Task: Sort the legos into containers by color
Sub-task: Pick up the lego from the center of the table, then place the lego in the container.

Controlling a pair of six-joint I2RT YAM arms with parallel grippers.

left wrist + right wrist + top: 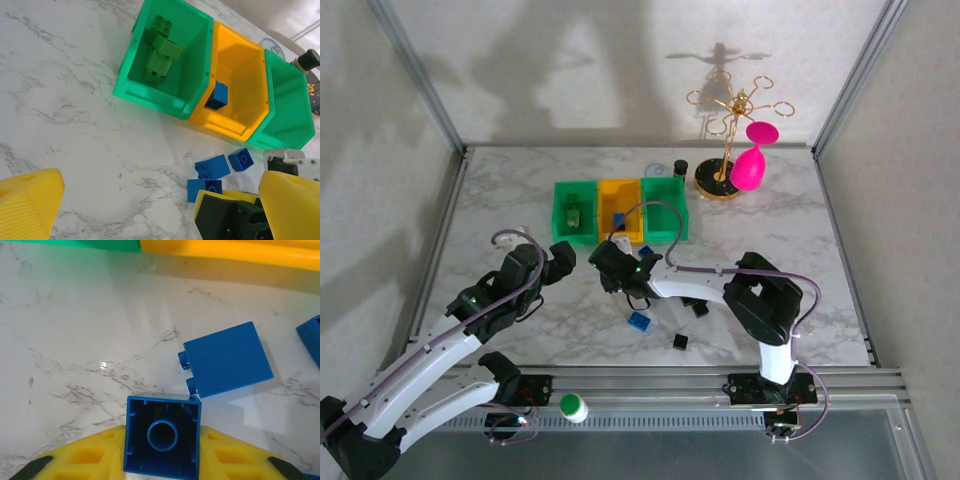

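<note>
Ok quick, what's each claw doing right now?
Left claw: open, holding nothing.
Right claw: closed on a blue lego brick.

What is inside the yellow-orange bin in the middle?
One blue lego lies in the yellow-orange bin about midway between its left and right walls. The strip behind its near wall is covered.
</note>
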